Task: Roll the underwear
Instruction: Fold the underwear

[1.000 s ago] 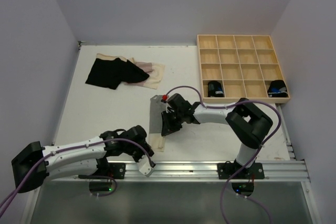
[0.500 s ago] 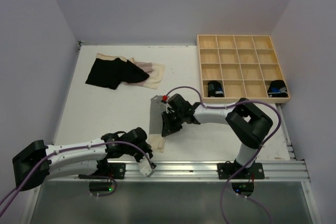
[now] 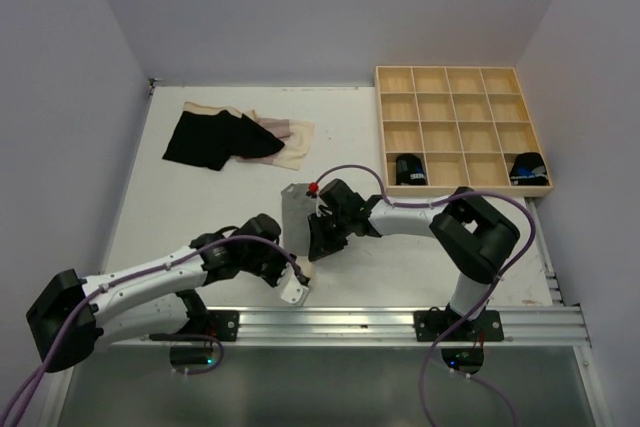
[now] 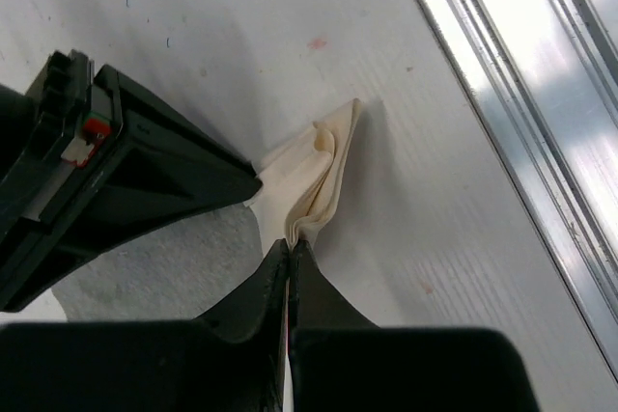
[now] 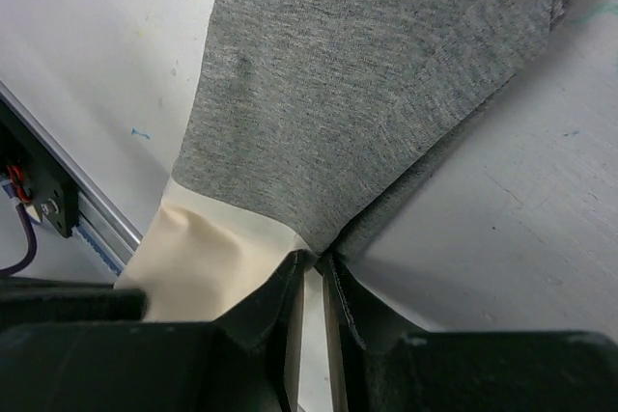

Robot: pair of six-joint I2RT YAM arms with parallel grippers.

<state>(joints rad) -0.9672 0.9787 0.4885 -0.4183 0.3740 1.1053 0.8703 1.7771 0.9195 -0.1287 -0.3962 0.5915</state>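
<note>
So the grey underwear (image 3: 292, 209) is laid flat on the table (image 3: 200, 217), around the middle and towards the near edge. Its cream waistband (image 4: 314, 176) is pinched in the fully closed left gripper (image 4: 290, 244). The grey hem just beside it is nipped between the nearly shut jaws of the right gripper (image 5: 313, 260).

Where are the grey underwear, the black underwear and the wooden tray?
grey underwear (image 5: 367, 74), right wrist view, middle of the grey cloth.
black underwear (image 3: 205, 137), top external view, centre of the black panel.
wooden tray (image 3: 432, 108), top external view, floor of an empty compartment.
</note>
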